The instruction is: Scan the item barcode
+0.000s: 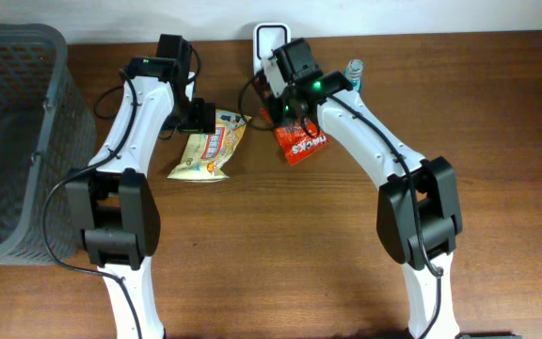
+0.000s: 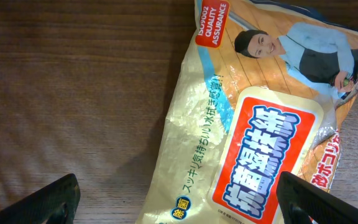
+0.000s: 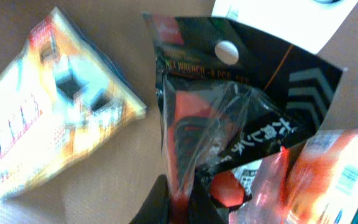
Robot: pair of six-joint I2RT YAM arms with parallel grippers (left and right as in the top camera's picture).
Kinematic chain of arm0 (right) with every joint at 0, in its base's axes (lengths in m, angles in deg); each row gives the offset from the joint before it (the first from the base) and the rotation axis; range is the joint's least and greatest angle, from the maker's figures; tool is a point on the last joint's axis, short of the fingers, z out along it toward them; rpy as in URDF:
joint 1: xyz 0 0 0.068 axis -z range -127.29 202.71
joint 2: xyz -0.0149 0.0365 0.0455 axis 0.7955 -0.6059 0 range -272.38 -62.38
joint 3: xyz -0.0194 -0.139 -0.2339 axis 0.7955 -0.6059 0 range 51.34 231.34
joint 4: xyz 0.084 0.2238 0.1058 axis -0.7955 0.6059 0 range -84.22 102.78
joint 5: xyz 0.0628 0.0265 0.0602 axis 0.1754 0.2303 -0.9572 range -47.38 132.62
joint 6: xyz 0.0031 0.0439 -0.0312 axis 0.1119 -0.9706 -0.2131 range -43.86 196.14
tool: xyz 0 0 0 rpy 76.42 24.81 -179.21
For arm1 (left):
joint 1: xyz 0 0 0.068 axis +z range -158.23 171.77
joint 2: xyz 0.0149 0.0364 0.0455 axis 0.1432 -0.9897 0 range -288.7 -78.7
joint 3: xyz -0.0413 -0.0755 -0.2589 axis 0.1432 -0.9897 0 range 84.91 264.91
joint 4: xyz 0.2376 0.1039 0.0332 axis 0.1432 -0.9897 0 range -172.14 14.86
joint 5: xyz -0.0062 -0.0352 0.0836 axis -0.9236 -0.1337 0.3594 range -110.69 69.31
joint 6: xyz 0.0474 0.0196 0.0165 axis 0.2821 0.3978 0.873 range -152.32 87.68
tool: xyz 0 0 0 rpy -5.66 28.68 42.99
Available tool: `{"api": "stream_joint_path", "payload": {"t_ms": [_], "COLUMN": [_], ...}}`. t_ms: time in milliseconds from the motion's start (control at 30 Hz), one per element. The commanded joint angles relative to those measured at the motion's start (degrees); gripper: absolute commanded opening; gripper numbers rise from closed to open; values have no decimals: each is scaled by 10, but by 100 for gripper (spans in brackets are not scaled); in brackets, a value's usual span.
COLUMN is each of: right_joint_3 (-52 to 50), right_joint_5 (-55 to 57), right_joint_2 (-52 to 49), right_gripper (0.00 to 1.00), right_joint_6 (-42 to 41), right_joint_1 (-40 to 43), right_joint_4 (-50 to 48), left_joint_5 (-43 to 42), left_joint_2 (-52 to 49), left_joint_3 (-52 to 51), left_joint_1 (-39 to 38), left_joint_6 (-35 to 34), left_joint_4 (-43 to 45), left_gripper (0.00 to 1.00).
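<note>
The right end effector (image 3: 182,202) is pinched tight on the lower edge of the black carded hex-wrench pack (image 3: 229,106), a card with a round hang hole and a clear plastic blister. It holds the card off the brown wooden bench (image 1: 346,264) near the middle of the far edge. The white upright scanner (image 1: 271,42) stands just beyond it at that edge.

The step in hand looks like presenting the pack to the scanner. I cannot make out where the barcode is. A pale patch low on the card may be it, but it is too blurred to say.

- **Facing:** turn the wrist so the printed face squares up to the scanner window, without tilting it away.
- **Glare:** the blister is shiny and crumpled and could throw glare across the code, so a slight angle and a steady pause should help the read.
- **Grip:** the hold is on a thin edge, so fast swings risk the card pivoting between the fingers.
- **Clearance:** the red foil snack pack (image 1: 301,143) lies just under the right arm, and the lifted card should pass above it.

The left end effector (image 2: 179,202) is spread wide and holds nothing. It hangs over the yellow printed pack of wet wipes, well clear of the scan path.
</note>
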Motion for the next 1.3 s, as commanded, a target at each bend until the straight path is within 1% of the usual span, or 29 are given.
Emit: {"api": "stream_joint_path", "payload": {"t_ms": [0,33,167,233,367,500,567,700,900,1267], "right_joint_3": [16,15,15,15,15,15,15,15,15,15], "right_joint_5": [5,5,9,43,88,92,96,96,69,49], "right_joint_2": [4,2,-11,-29,-62,-91,-94,-96,-103,-123], "right_gripper": [4,4,4,4,4,4,4,4,4,4], "right_joint_6": [-33,-33,-33,-33,-64,-70,-97,-189,-265,-273], "right_joint_1": [8,9,8,9,9,9,12,32,60,51], "right_joint_4": [-68,-104,-201,-245,-305,-412,-440,-457,-457,-448], "left_joint_5": [5,5,5,5,5,5,5,5,5,5], "left_joint_2": [-3,-3,-3,-3,-3,-3,-3,-3,-3,-3], "left_joint_3": [9,9,9,9,9,9,9,9,9,9], "left_joint_1": [2,2,2,2,2,2,2,2,2,2], "left_joint_6": [3,3,3,3,3,3,3,3,3,3], "left_joint_4": [0,0,0,0,0,0,0,0,0,0], "left_gripper": [99,99,99,99,99,99,99,99,99,99]}}
